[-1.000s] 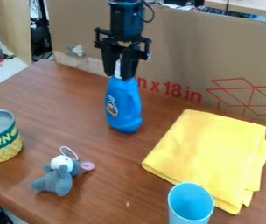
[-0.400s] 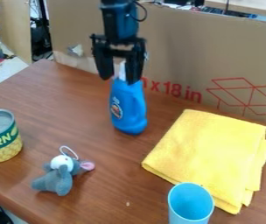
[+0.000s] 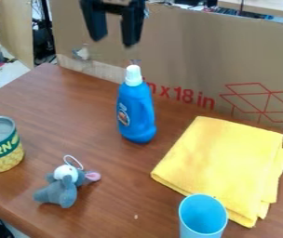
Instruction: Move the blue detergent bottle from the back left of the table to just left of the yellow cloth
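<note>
Claw (image 3: 113, 42), one: hanging above bottle and apart from it, fingers spreading wide, gripping nothing.
Blue bottle (image 3: 136, 111), white cap: standing upright toward worktop's (image 3: 76, 109) far edge.
Cardboard (image 3: 193, 51), red print: rising along far edge.
Yellow cloth (image 3: 222, 162), folded: lying flat, right of bottle.
Light blue cup (image 3: 203, 225): standing open end up, by cloth's near corner.
Grey plush (image 3: 62, 190), pink-eared: lying toward near edge.
Corn can (image 3: 1, 151): standing toward near left corner.

So the bottle (image 3: 136, 114) looks like smooth plastic, the towel (image 3: 222, 162) is matt cloth, and the table's (image 3: 106, 186) glossy wood.
</note>
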